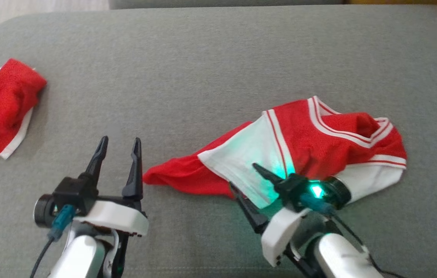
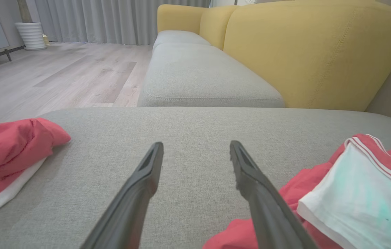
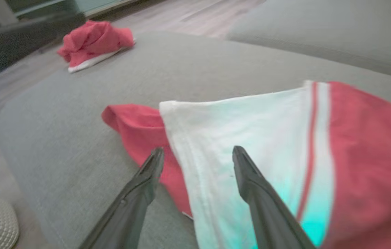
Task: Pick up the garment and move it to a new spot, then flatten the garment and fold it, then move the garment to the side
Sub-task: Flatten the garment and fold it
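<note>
While both arms sit low in the head view, the garment (image 1: pixel 319 143) lies crumpled on the grey cushion (image 1: pixel 203 69), about 4 o'clock from frame centre. It's red cloth with a white panel facing up. Striped trim is bunched at its 2 o'clock end and a red flap trails toward 9 o'clock. It is neither flat nor folded.

Right gripper (image 1: pixel 242 174): at 5 o'clock, jaws spread wide, nothing grasped. Its fingers point toward 11 o'clock at the panel's near edge. In the right wrist view the right gripper (image 3: pixel 198 148) has one finger over the white part of the garment (image 3: pixel 250 138) and the other over the red flap's edge. Can't tell if it touches the fabric. A green light tints the white panel.

Left gripper (image 1: pixel 121 140): at 7 o'clock, jaws apart, empty, fingers pointing to 12 o'clock. It is over bare cushion, with the flap's tip just beside it at its 3 o'clock. In the left wrist view the left gripper (image 2: pixel 196 143) has grey fabric between its fingers and the garment (image 2: pixel 354 183) at 4 o'clock.

Second red garment (image 1: pixel 2 104), white hem: bunched at the cushion's 9 o'clock edge, well apart from both grippers. It also shows at 8 o'clock in the left wrist view (image 2: pixel 9 148) and 11 o'clock in the right wrist view (image 3: pixel 95 43).

Behind the cushion in the left wrist view are a yellow sofa (image 2: pixel 313 52) at 1 o'clock and a wood floor (image 2: pixel 60 76) at 10 o'clock.
</note>
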Available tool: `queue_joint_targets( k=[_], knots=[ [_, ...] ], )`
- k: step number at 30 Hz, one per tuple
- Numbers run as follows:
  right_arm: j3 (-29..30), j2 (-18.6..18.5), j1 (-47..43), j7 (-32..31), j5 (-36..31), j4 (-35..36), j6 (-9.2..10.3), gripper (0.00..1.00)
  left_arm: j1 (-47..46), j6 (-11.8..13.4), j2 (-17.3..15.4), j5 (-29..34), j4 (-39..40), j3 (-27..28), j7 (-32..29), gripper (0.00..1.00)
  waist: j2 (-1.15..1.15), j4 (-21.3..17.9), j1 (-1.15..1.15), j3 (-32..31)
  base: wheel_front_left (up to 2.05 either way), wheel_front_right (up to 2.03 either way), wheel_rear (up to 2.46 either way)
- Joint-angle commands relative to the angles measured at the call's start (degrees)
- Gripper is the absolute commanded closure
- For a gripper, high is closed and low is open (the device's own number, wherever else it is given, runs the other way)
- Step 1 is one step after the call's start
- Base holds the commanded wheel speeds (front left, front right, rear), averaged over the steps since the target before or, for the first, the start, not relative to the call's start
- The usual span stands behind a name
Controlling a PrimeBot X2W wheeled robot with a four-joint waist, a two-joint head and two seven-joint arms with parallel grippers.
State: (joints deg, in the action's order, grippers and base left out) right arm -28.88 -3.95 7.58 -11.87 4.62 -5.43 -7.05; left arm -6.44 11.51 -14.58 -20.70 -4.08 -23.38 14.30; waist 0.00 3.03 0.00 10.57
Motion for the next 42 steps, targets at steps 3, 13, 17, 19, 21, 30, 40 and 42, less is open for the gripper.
queue_joint_targets(
  k=[3, 13, 17, 19, 21, 30, 40, 42],
  knots=[
    [-3.8, -0.3, 4.1, -1.0, 0.5, -2.0, -0.44, 0.0, -3.3, -0.8, 0.3, 1.1, 1.2, 2.3, 0.7, 0.0, 0.0, 2.2, 0.0, 0.7, 0.0, 0.0, 0.0],
    [-4.0, 0.4, 11.0, -1.7, -0.5, -13.5, -0.44, 1.0, -4.0, -2.7, 3.0, 2.8, 0.2, 3.6, 0.7, 0.0, 0.0, 4.8, 0.0, 2.7, 0.0, 0.0, 0.0],
    [-2.0, 0.8, 11.1, 0.0, 0.6, -12.7, -0.44, 1.0, -4.1, -3.4, 3.6, 3.4, 0.0, 4.3, 0.7, 0.0, 0.0, 4.6, 0.0, 3.1, 0.0, 0.0, 0.0],
    [-1.1, 0.9, 10.7, 0.8, 1.2, -11.2, -0.44, 1.0, -4.0, -3.6, 3.9, 3.8, -0.1, 4.7, 0.7, 0.0, 0.0, 4.3, 0.0, 3.2, 0.0, 0.0, 0.0],
    [-0.3, 0.9, 10.2, 1.2, 1.8, -9.6, -0.44, 1.0, -3.9, -3.9, 4.1, 4.1, -0.1, 5.1, 0.7, 0.0, 0.0, 3.7, 0.0, 3.3, 0.0, 0.0, 0.0],
    [1.4, 1.0, 8.3, 2.4, 3.5, -3.1, -0.44, 1.0, -3.8, -5.0, 4.6, 5.1, -0.7, 6.4, 0.7, 0.0, 0.0, 1.8, 0.0, 3.1, 0.0, 0.0, 0.0],
    [7.7, 1.1, 5.5, 11.4, 5.3, 6.3, -0.44, 0.0, -3.7, -5.6, 4.3, 6.1, -1.3, 7.4, 0.7, 0.0, 0.0, -0.2, 0.0, 2.1, 0.0, 0.0, 0.0],
    [10.7, 1.1, 4.4, 13.3, 5.0, 7.8, -0.44, 0.0, -3.6, -5.6, 4.1, 6.3, -1.2, 7.7, 0.7, 0.0, 0.0, -0.6, 0.0, 1.8, 0.0, 0.0, 0.0]
  ],
)
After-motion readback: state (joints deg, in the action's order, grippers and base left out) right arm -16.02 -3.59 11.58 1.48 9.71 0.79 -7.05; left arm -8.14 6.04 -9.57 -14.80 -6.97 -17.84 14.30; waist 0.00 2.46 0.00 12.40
